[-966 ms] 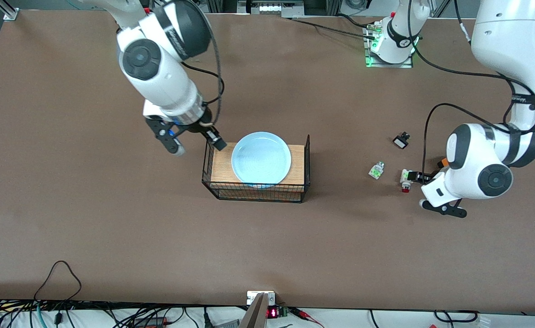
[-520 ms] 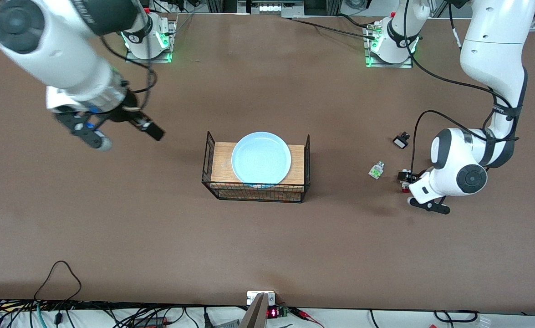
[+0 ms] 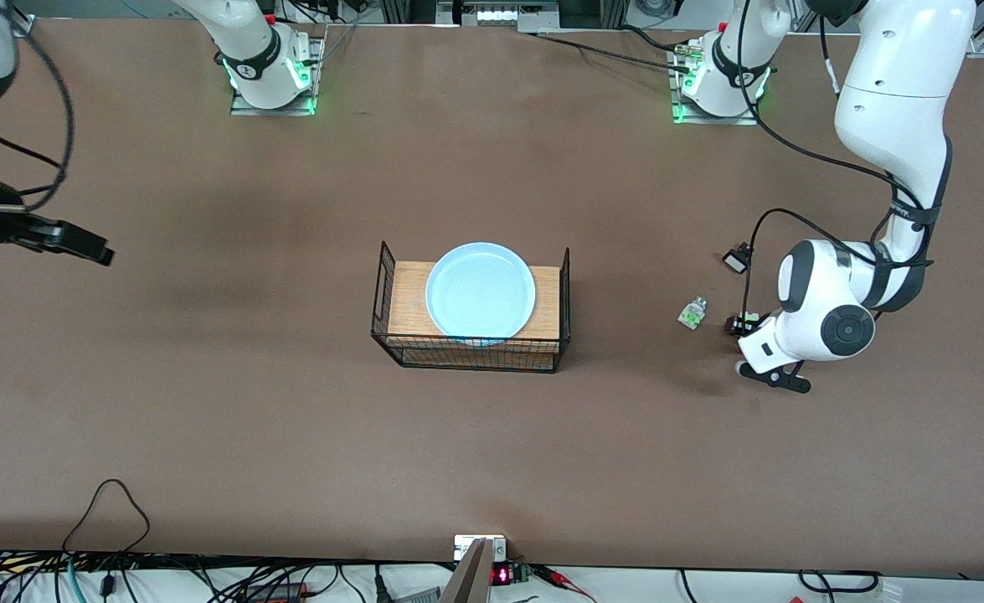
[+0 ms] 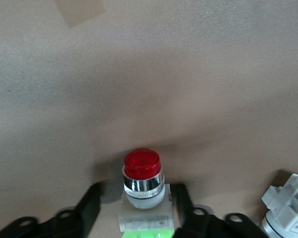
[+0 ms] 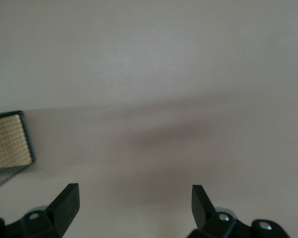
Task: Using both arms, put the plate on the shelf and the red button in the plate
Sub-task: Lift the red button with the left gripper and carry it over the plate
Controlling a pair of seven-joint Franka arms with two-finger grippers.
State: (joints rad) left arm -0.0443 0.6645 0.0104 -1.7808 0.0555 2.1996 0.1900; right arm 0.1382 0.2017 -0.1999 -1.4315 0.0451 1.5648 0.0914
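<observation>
The light blue plate [image 3: 480, 289] lies on a wooden board in a black wire basket [image 3: 468, 353] at mid-table. The red button [image 4: 143, 184] lies on the table with its red cap pointing away from the wrist. My left gripper [image 4: 136, 208] is low over it, and its open fingers stand on either side of the white body. In the front view my left hand [image 3: 751, 345] covers the button. My right gripper [image 3: 29, 263] is open and empty at the right arm's end of the table, and it also shows in the right wrist view [image 5: 134, 208].
A similar white-and-green part [image 3: 692, 314] without a red tip lies beside my left hand, toward the basket; it also shows in the left wrist view [image 4: 290, 208]. A small black part [image 3: 736, 260] lies farther from the front camera. A framed mesh panel [image 5: 7, 144] edges the right wrist view.
My right arm swung from the basket's end out to the right arm's end of the table, gripper open. My left hand shifted over the red button and now covers it in the front view.
</observation>
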